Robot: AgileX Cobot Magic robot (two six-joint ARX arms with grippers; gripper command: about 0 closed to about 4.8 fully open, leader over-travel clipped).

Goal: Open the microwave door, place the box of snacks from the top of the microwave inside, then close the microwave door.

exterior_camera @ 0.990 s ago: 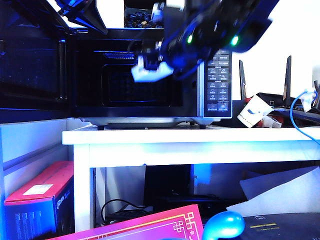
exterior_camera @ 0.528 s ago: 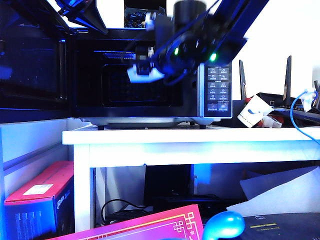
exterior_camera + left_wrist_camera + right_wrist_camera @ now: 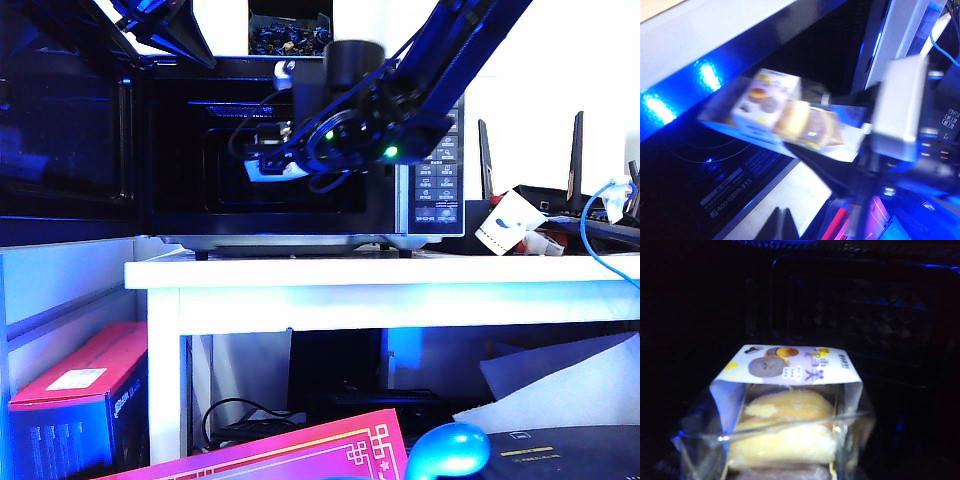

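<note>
holding: right pincer (image 3: 268, 160) pinching the box of snacks (image 3: 790, 425), clear wrap, pale yellow pieces inside, printed label on top
box position: in the open mouth of the microwave (image 3: 300, 230), above the cavity floor, not resting on it
door: the microwave door (image 3: 65, 140) swung wide open to the left in the exterior view
right arm: reaches down from upper right across the button panel (image 3: 437, 175), green leds lit
left pincer: visible at upper left in the exterior view; its wrist camera sits high by the door and sees the box of snacks (image 3: 785, 117) blurred
surface: white surface (image 3: 400, 272) carries the microwave
on top: dark box of blue-wrapped pieces (image 3: 290, 35) sits on the microwave roof
</note>
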